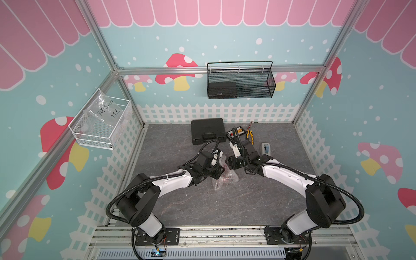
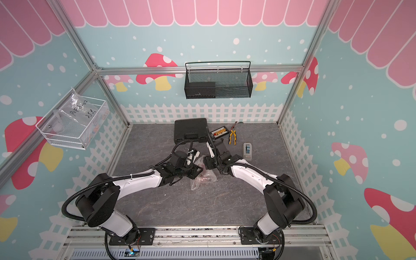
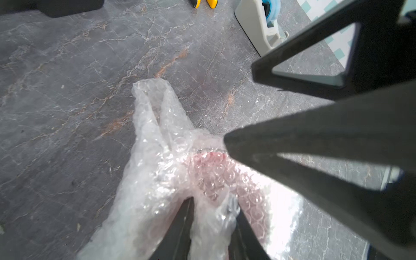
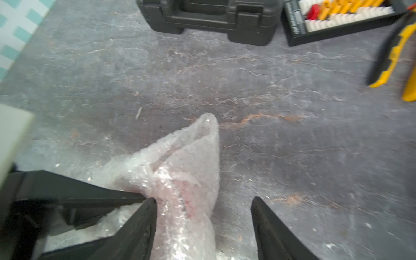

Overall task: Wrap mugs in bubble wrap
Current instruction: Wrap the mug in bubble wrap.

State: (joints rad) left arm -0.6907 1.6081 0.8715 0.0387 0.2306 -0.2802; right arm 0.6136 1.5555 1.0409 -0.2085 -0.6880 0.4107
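Got the left hand (image 3: pixel 213 202) pinched narrow on a fold of the bubble wrap (image 3: pixel 155 157). Can make out the red mug (image 3: pixel 213 173) through the bubbles, bundled up mid table (image 3: pixel 67 90) between both arms, with a loose tail pointing toward the black case (image 4: pixel 211 20). Then over to the right hand (image 4: pixel 203 199): spread wide, gripping nothing, just brushing the wrap on one side

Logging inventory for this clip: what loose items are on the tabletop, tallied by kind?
red mug, seen through the wrap: 1
bubble wrap: 1
black case: 1
parts tray: 1
pliers: 1
tape dispenser: 1
Total: 6
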